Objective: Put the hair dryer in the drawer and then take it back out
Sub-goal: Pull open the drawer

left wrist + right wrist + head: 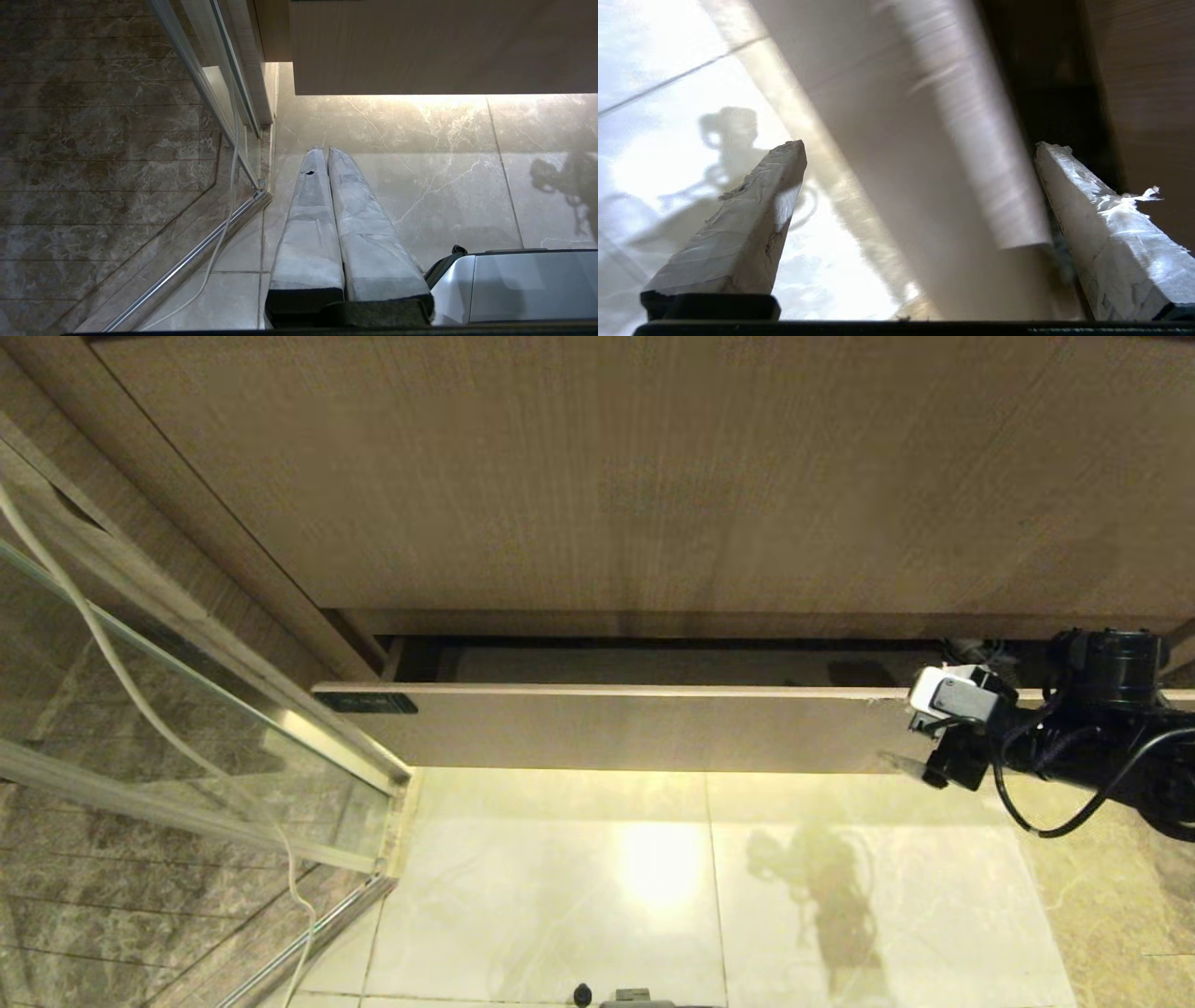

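Drawer: the wide, shallow, pale wood-grain drawer (597, 723) stands slightly open.
Right gripper: the right gripper (920, 149) is spread wide, straddling the drawer front's right end.
Left gripper: the left gripper (327, 151) is pressed together, low above the floor.
Hair dryer: cannot be seen.

A tall wood-grain panel (653, 476) rises above glossy pale marble floor tiles (653, 896); a glass shower screen (140, 728) stands left, over darker tiles
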### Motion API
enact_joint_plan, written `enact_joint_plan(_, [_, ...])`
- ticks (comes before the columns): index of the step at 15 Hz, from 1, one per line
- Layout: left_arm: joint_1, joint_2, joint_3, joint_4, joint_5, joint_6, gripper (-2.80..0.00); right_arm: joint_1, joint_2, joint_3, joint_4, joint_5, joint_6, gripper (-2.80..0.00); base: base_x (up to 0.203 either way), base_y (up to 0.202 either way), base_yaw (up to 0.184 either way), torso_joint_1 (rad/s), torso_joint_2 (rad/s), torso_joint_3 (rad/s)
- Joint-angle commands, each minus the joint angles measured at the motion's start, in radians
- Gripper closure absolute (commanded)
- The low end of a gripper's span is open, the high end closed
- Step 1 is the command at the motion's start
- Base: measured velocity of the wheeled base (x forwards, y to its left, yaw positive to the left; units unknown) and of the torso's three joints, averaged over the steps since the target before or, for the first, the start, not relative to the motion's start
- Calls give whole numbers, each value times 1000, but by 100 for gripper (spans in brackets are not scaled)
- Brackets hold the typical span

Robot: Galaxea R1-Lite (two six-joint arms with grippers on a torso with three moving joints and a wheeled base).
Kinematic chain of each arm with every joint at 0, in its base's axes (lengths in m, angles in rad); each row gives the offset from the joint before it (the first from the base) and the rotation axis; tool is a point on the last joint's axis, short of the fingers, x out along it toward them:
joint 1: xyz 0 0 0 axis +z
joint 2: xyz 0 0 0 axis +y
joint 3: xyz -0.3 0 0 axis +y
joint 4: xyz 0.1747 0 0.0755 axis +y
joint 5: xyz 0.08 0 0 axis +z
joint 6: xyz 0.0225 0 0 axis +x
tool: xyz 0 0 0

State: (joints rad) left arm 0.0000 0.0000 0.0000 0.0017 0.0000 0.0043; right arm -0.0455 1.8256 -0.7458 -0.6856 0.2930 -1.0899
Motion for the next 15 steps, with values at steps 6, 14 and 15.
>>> enact_joint_plan(6, [0,0,0,0,0,0,0,-2,-140,91,77,-7,97,-280,0,0,0,0,0,0])
enact_joint_plan(14, [0,0,0,0,0,0,0,-80,-298,129,350,-28,244,-280,0,0,0,0,0,0])
enact_joint_plan(15, [0,0,2,0,0,0,0,-98,-324,135,380,-28,254,-280,0,0,0,0,0,0])
